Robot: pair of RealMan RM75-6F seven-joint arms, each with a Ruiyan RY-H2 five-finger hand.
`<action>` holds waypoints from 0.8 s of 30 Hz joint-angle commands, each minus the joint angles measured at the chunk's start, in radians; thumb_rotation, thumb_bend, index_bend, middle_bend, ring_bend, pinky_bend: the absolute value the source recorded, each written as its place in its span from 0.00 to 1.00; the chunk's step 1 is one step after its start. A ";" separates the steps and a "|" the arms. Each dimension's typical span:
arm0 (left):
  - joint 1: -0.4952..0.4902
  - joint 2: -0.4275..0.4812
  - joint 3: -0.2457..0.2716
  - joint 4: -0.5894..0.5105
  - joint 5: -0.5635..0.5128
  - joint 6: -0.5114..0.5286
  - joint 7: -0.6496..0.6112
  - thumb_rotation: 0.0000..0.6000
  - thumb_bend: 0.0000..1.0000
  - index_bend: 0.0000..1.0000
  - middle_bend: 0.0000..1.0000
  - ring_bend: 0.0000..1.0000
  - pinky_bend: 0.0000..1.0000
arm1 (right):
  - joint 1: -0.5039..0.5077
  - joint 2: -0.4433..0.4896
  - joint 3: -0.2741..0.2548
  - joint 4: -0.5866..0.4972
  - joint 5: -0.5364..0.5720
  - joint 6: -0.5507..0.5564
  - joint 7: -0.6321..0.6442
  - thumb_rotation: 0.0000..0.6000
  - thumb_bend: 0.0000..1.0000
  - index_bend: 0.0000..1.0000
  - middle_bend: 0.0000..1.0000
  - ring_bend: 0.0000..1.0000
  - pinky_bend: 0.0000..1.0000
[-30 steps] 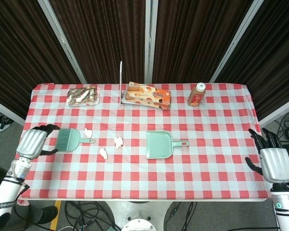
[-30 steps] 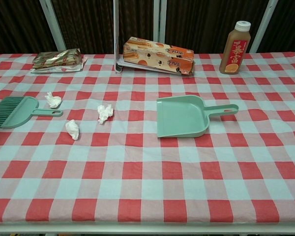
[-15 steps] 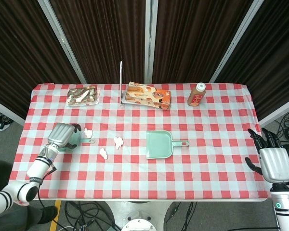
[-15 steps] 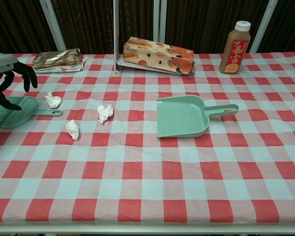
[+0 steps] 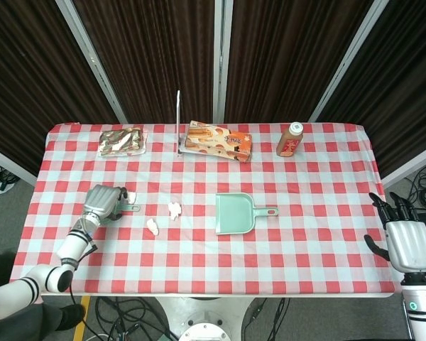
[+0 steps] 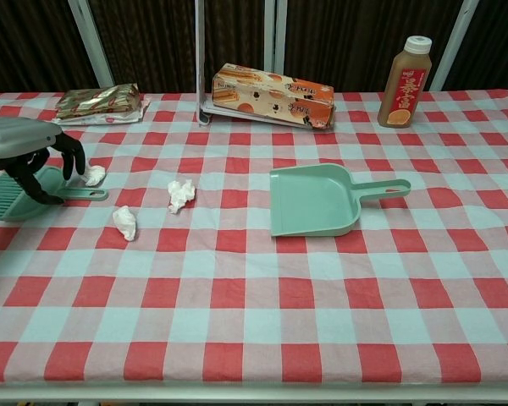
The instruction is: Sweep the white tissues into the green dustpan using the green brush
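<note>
The green brush (image 6: 21, 201) lies flat at the table's left, handle (image 5: 131, 208) pointing right. My left hand (image 6: 32, 150) arches over its neck, fingers (image 6: 71, 161) curled down on the far side and thumb on the near side; the brush still rests on the cloth. My left hand (image 5: 105, 202) hides most of the brush from the head view. Three white tissues lie nearby: one (image 6: 93, 175) by the fingertips, one (image 6: 180, 194) further right, one (image 6: 124, 222) nearer. The green dustpan (image 6: 313, 200) sits mid-table, mouth facing left. My right hand (image 5: 409, 243) hangs open off the right edge.
Along the back of the checked tablecloth (image 6: 262, 304) lie a snack packet (image 6: 99, 103), an orange biscuit box (image 6: 273, 95) on a metal stand and a brown drink bottle (image 6: 404, 82).
My left hand has moved right and lower over the brush, from its bristle end to its neck, and its fingers have curled further down around it. The right hand has barely moved.
</note>
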 commanded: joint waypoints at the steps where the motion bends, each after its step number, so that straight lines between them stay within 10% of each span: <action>1: -0.003 -0.017 0.005 0.019 -0.009 -0.001 0.005 1.00 0.21 0.40 0.44 0.75 0.89 | -0.002 0.002 0.000 -0.001 0.000 0.003 0.000 1.00 0.15 0.11 0.27 0.08 0.14; 12: 0.036 -0.048 0.015 0.093 0.059 0.064 -0.196 1.00 0.25 0.41 0.44 0.75 0.90 | -0.006 0.004 -0.003 -0.006 0.007 0.001 -0.004 1.00 0.15 0.11 0.27 0.08 0.14; 24: -0.016 -0.052 0.035 0.076 0.000 0.001 0.104 1.00 0.24 0.43 0.46 0.75 0.90 | -0.017 0.008 -0.008 -0.020 0.006 0.013 -0.016 1.00 0.15 0.11 0.27 0.08 0.14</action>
